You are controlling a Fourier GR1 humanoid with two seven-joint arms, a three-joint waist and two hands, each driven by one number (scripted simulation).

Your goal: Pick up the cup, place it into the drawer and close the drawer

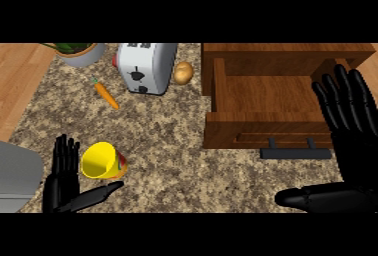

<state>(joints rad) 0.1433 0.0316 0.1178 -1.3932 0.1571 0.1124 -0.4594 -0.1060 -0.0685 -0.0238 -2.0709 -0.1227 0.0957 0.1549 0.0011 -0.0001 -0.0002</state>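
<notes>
From my head view, my left hand (65, 181) sits at the near left of the speckled granite counter (177, 150), fingers straight and pointing away, thumb spread out to the right, holding nothing. The yellow cup (102, 161) stands upright just beside that hand, in the gap between my fingers and thumb, its mouth facing up; a red and green band shows on its outer wall, but I can read no writing there.

My right hand (347, 135) is at the right, fingers straight and spread, raised over the right edge of the wooden drawer (266, 95), thumb out to the left near the bottom. It grasps nothing. The drawer stands pulled open, its dark handle (296, 151) facing me.

Farther off, a white toaster (145, 67) stands at the far middle, with a potato (183, 72) just right of it and a carrot (106, 95) to its near left. A potted plant (77, 52) occupies the far left corner. No labels are legible on the toaster.
</notes>
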